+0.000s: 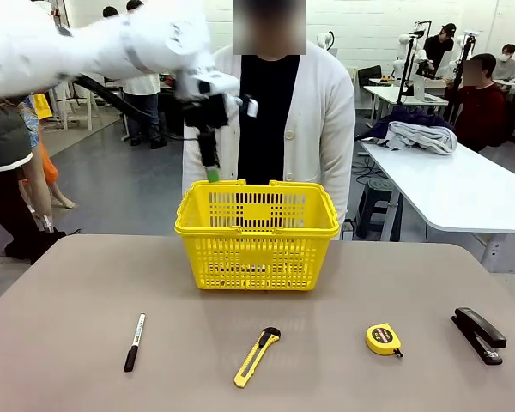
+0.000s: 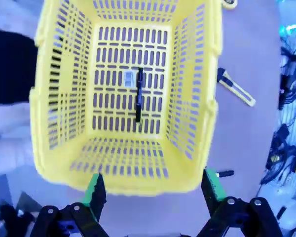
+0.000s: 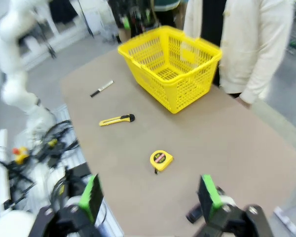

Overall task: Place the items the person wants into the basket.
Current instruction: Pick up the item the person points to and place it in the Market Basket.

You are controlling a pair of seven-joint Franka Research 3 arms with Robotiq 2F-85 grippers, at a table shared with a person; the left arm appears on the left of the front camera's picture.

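The yellow basket (image 1: 257,232) stands at the table's far middle, in front of the person (image 1: 326,112) in a white cardigan. A slim black pen (image 2: 139,95) lies on the basket's floor (image 2: 123,101). My left gripper (image 1: 212,172) hangs open and empty over the basket's far-left rim, its green fingertips (image 2: 94,190) spread wide. A round yellow tape measure (image 1: 384,339) and a black stapler (image 1: 478,335) lie on the near right of the table. My right gripper (image 3: 150,197) is open and empty, high above the table's right side, with the tape measure (image 3: 161,159) below it.
A white marker with a black cap (image 1: 135,341) lies near left, and a yellow-and-black utility knife (image 1: 257,356) lies near the middle. The knife (image 2: 235,88) sits well in front of the basket. Bare tabletop (image 1: 86,292) surrounds the basket.
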